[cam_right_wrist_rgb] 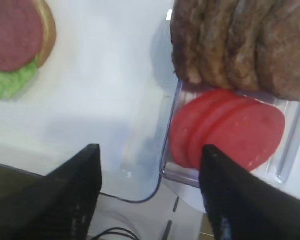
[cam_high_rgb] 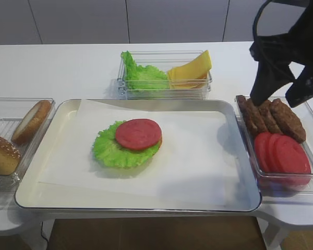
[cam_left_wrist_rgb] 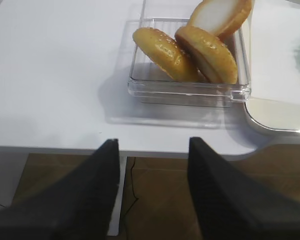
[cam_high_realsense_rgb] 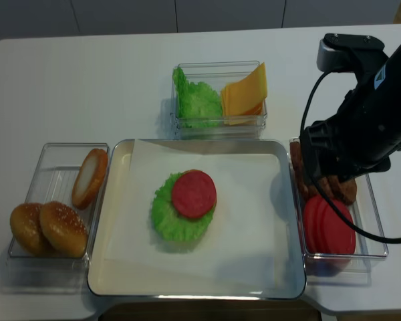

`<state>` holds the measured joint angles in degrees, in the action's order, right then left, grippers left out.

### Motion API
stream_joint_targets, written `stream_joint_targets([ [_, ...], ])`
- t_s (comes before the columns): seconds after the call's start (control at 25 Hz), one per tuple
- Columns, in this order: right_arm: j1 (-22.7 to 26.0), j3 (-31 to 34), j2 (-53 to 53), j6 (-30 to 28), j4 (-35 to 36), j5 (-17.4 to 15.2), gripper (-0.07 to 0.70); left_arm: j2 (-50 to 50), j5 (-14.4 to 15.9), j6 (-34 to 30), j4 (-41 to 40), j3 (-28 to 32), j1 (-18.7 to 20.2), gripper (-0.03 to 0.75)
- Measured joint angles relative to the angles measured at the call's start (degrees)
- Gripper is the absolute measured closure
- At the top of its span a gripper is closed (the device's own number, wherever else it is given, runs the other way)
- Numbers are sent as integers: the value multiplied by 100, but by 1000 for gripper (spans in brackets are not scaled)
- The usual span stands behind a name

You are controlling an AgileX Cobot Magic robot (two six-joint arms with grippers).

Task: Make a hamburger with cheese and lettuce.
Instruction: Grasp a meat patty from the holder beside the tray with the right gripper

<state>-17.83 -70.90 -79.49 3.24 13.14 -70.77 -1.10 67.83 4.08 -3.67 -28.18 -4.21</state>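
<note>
While the right end effector (cam_right_wrist_rgb: 150, 195) hangs spread and empty above the patties (cam_high_rgb: 271, 115), the hamburger (cam_high_rgb: 129, 141) sits mid-tray (cam_high_rgb: 240, 172); cheese (cam_high_rgb: 190, 70) and lettuce (cam_high_rgb: 141, 75) wait at twelve o'clock. The left end effector (cam_left_wrist_rgb: 152, 192) also gapes empty.

The right arm (cam_high_realsense_rgb: 361, 134) covers most of the brown patties (cam_high_realsense_rgb: 334, 187) from above, the hamburger (cam_right_wrist_rgb: 17, 45) runs off the right wrist view's left edge, and its bun base barely shows.

green lettuce (cam_high_rgb: 145, 76), yellow-orange cheese (cam_high_rgb: 190, 69)
</note>
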Motion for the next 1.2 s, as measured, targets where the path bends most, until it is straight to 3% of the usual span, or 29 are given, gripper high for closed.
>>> stream_joint_targets([
  [0.12, -11, -106, -239, 165, 38, 266, 153, 0, 0, 0, 0, 0, 0, 379],
  [0.36, -30, -663, -993, 314, 40, 375, 153, 0, 0, 0, 0, 0, 0, 379],
  [0.92, -34, -1654, -2150, 552, -296, 60, 154, 0, 0, 0, 0, 0, 0, 379],
  [1.2, -44, -1678, -2308, 595, -347, 47, 153, 0, 0, 0, 0, 0, 0, 379],
])
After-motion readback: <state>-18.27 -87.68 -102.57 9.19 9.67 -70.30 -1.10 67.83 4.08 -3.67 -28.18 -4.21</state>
